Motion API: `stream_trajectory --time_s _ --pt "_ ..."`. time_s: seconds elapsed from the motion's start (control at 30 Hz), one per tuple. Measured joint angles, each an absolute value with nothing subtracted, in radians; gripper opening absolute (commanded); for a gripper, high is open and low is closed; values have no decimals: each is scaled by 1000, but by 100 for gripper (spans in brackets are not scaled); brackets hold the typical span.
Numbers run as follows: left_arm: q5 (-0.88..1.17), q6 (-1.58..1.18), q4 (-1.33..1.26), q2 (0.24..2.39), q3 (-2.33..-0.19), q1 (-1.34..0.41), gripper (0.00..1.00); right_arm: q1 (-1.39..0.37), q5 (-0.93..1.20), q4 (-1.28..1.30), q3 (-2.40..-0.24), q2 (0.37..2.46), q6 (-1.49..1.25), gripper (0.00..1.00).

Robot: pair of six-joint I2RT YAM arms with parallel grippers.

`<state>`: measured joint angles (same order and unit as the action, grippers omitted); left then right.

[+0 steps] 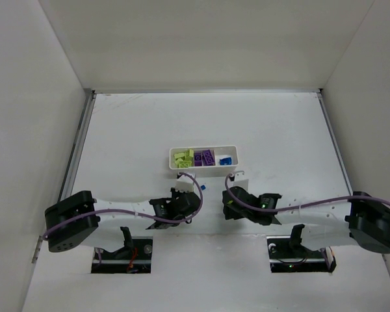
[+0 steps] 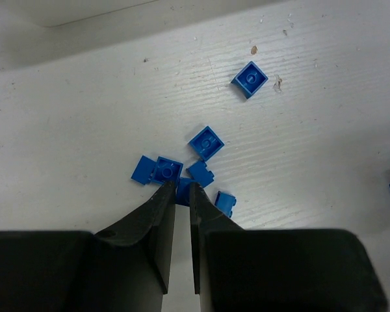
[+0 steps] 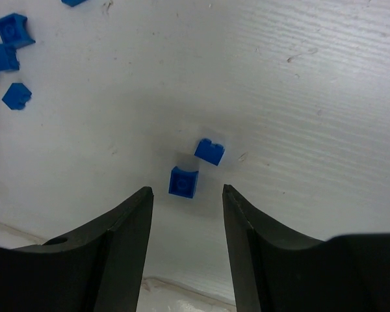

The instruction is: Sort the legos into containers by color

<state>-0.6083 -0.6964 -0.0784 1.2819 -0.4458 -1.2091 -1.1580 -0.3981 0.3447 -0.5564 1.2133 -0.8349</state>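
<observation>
My left gripper (image 2: 181, 189) is shut on a small blue lego (image 2: 184, 191), which sits in a cluster of several blue legos (image 2: 206, 142) on the white table. One more blue lego (image 2: 250, 79) lies farther off. My right gripper (image 3: 185, 190) is open just above the table, with a blue lego (image 3: 183, 182) just past its tips and another (image 3: 210, 151) beyond. From above, both grippers (image 1: 184, 190) (image 1: 234, 187) are just in front of the white tray (image 1: 171, 158). It holds yellow-green legos (image 1: 182, 157), purple legos (image 1: 205, 156) and a blue lego (image 1: 225, 160) in separate compartments.
Tall white walls enclose the table on the left, back and right. More blue legos (image 3: 14, 30) lie at the upper left of the right wrist view. One loose blue lego (image 1: 201, 187) shows between the two grippers from above.
</observation>
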Motion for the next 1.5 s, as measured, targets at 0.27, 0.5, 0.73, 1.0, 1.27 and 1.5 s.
stream_trajectory --time_s 0.27,0.5,0.73,1.0,1.27,1.5 --pt "-602 -688 -59 1191 -446 -1209 8 -1167 -384 345 -573 1287 -838 43" --pt "-579 -688 -36 1071 -447 -1193 8 -1167 -384 341 -591 1312 -834 32" --pt "-542 -688 -32 1040 -455 -1163 8 -1167 -384 341 -599 1319 -831 23" --pt "-502 -658 -68 1063 -530 -1125 8 -1152 -393 339 -599 1137 -830 22" --pt "-425 -567 -255 1341 -759 -1039 8 -1041 -439 331 -572 994 -825 22" --pt "-389 -495 -345 1613 -940 -974 10 -971 -445 287 -560 966 -788 23"
